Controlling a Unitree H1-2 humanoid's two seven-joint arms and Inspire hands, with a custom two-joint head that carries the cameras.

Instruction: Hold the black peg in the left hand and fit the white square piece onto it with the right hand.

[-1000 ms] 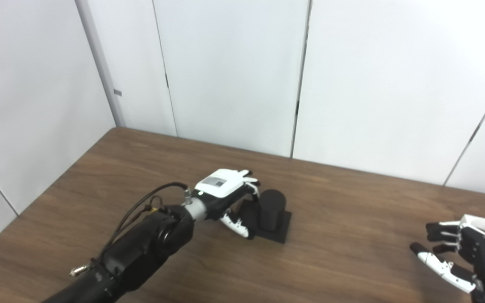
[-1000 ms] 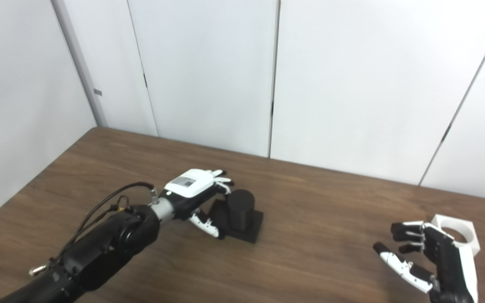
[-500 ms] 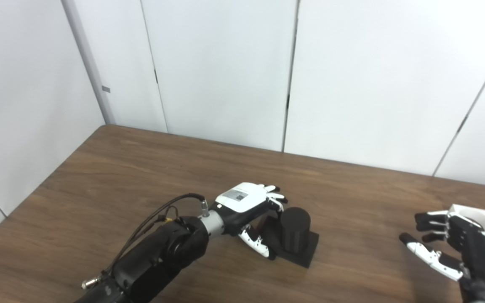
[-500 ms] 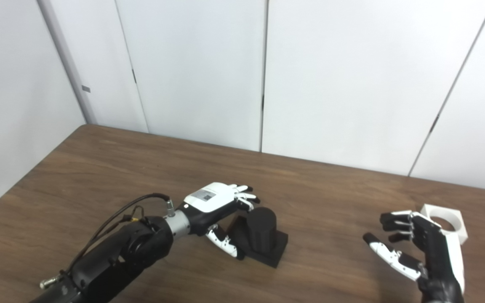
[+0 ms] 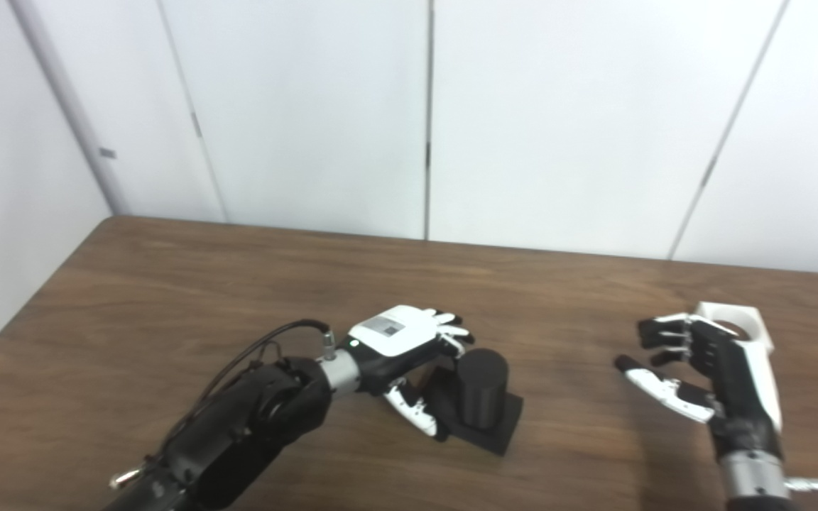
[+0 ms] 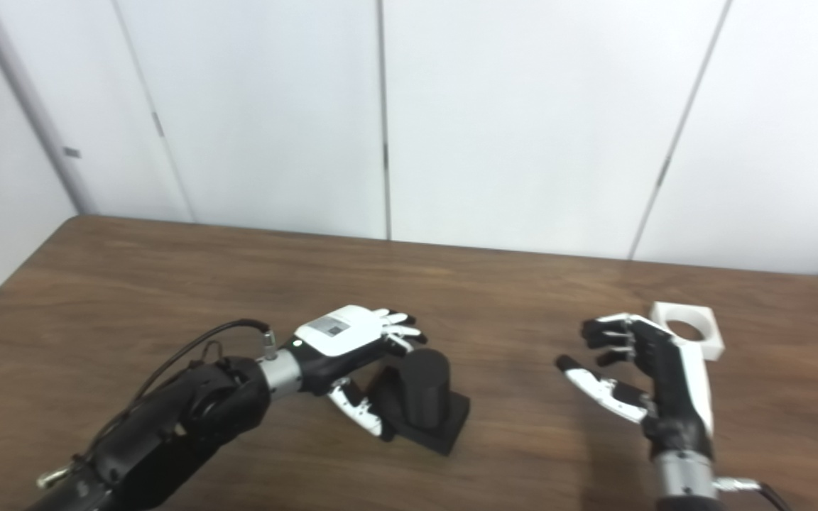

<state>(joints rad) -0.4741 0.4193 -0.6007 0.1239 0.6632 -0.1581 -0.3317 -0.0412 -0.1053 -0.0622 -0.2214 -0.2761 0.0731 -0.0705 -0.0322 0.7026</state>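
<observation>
The black peg (image 5: pixel 481 387), a short cylinder on a square black base, stands upright on the wooden table (image 5: pixel 167 284). My left hand (image 5: pixel 409 348) is right beside it on its left, fingers curved over the top and thumb low by the base, part open and gripping the base. The white square piece (image 6: pixel 688 328) with a round hole lies flat at the right. My right hand (image 6: pixel 647 372) hovers just in front and left of that piece, open with curled fingers, holding nothing. It partly hides the piece in the left eye view.
White wall panels (image 5: pixel 423 121) stand along the table's far edge and left side. A black cable (image 5: pixel 253 351) loops off my left wrist.
The camera has swung to the right, shifting the whole scene left. My left hand stays beside the peg. My right hand has barely moved.
</observation>
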